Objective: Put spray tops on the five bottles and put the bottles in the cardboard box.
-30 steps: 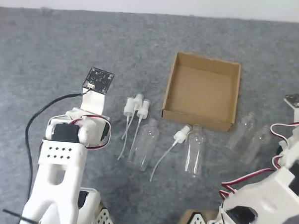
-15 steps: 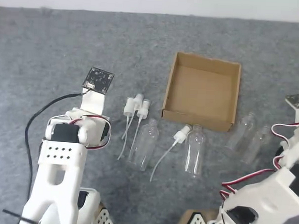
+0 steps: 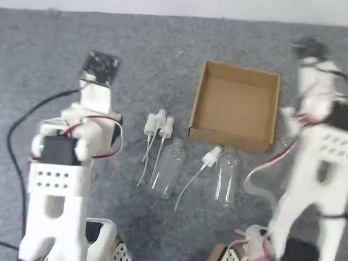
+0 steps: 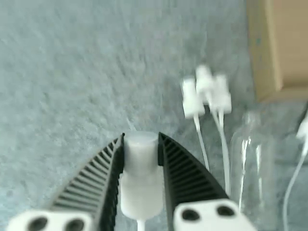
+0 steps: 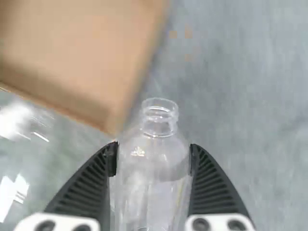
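No legible text or labels.

Fingers (image 5: 94, 187) grip clear bottle (image 5: 151, 159), open neck; cardboard box (image 5: 72, 57) corner just beyond; grey carpet (image 5: 240, 72).

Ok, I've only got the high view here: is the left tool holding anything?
Observer: Yes, the left wrist view has the left tool shut on a white spray top.
Operator: And the right side?
Observer: The right tool is shut on a clear bottle.
Operator: Does that one have a top on yet?
Observer: No, its neck is open and bare.
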Tool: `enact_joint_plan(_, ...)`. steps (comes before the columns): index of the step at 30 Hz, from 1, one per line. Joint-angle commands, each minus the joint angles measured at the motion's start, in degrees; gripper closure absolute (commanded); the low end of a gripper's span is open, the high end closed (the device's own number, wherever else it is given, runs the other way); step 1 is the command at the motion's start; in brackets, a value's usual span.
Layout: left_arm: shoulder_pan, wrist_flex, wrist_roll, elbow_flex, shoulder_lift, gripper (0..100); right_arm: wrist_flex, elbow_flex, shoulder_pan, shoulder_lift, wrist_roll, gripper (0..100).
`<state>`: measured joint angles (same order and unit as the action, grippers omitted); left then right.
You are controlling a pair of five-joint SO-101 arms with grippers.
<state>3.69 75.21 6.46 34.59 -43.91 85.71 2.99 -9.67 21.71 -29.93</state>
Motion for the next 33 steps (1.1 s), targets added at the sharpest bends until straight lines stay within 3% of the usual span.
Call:
enact_joint_plan(1, 0.7, 4.66, -2.81, -15.08, -2.2, 99, -3.56, 2.46, 22.37, 12.09, 10.46, 95.6)
enact_joint_plan(6, 4.31, 6.86, -7.74, -27.91, -2.2, 99, -14.73, 13.71, 38.37, 16.75, 16.35, 95.7)
enact_joint_plan(14, 5.45, 5.1, -18.2, -33.45, -6.68, 99, -43.12, 36.48, 53.49, 19.74, 25.14, 95.8)
enact_joint_plan(21, 5.01, -3.96, -24.62, -31.34, -13.36, 99, -47.69, 41.49, 59.38, 21.41, 26.64, 95.4)
enact_joint_plan(27, 4.57, -16.97, -31.47, -22.64, -13.01, 99, -49.01, 46.59, 62.02, 28.26, 26.64, 95.8)
enact_joint_plan(33, -1.93, -23.03, -32.44, -16.48, -12.75, 99, -59.3, 57.49, 62.02, 35.38, 26.64, 97.6)
